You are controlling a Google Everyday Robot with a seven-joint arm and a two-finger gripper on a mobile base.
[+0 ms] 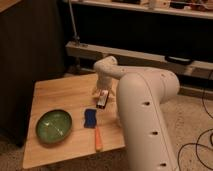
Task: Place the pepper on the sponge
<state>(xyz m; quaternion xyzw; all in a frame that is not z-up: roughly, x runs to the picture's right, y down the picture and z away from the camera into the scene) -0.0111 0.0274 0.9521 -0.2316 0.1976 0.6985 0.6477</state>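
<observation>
- Table (55,95): a pale wooden top with the grain showing. It stood against a dark cabinet (30,45) on the left, and its near edge ran down toward the speckled floor (195,115).
- Pepper (98,139): a slender orange-red piece, long and narrow, tapered like a small carrot. It lay flat on the wood close to the table's near edge, its length running near to far. It lay free of the gripper and was not on the sponge. Its far end reached the sponge's near right corner; whether the two touched could not be told.
- Sponge (90,118): a small, flat, dark blue pad, roughly rectangular. It sat about mid-table, just beyond the pepper and to the right of the bowl.
- Bowl (38,126): round and green with a darker rim, much larger than the sponge. It rested on the near left part of the table, apart from both sponge and pepper.
- Black-and-white item (103,101): a small rectangular thing bearing a red mark. It lay just beyond the sponge, directly beneath the gripper.
- Arm (145,105): a thick white limb that rose from the near right and bent back over the table's right edge.
- Gripper (99,91): it pointed downward over the far right of the table, right at the black-and-white item and beyond the sponge. It was open, and it did not have hold of that item.
- Background: long shelves (150,55) crossed the far wall, and dark cables (200,145) trailed over the floor on the right.
</observation>
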